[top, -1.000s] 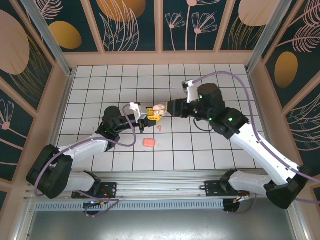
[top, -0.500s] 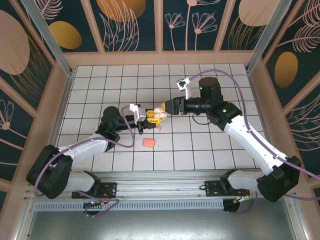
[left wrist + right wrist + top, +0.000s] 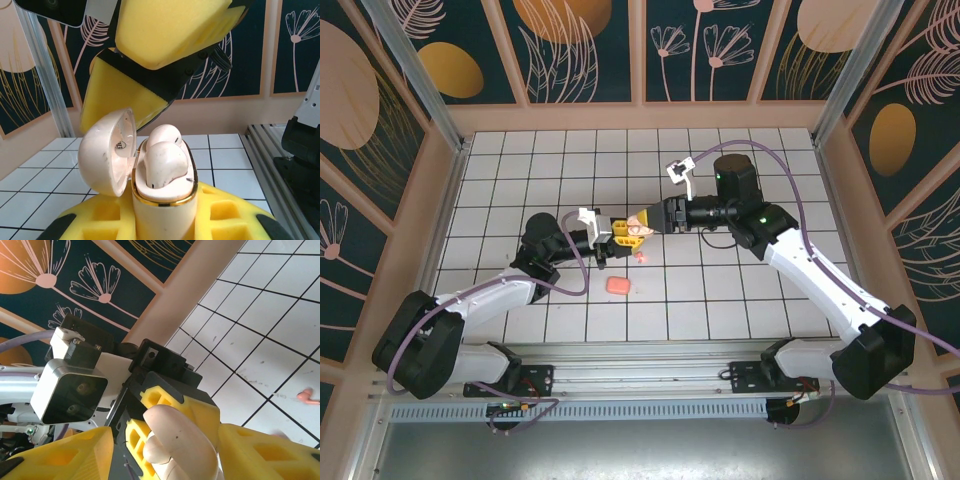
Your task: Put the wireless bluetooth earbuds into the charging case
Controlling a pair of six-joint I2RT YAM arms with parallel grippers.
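Left arm (image 3: 490,295) runs low from its base up toward centre, elbow bent. Its left claw (image 3: 617,234) points right and is clamped tight on the charging case (image 3: 638,228). Right arm (image 3: 820,280) arcs up from its base with the elbow high and forearm running left, right claw (image 3: 652,220) nose-to-nose with the left one, jaws apart, yellow fingers (image 3: 60,455) flanking the case.

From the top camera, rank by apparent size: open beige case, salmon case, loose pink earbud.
1. Open beige charging case and rounded salmon case: look alike; the beige one is held raised, so unranked.
2. Tiny pink stemmed earbud.
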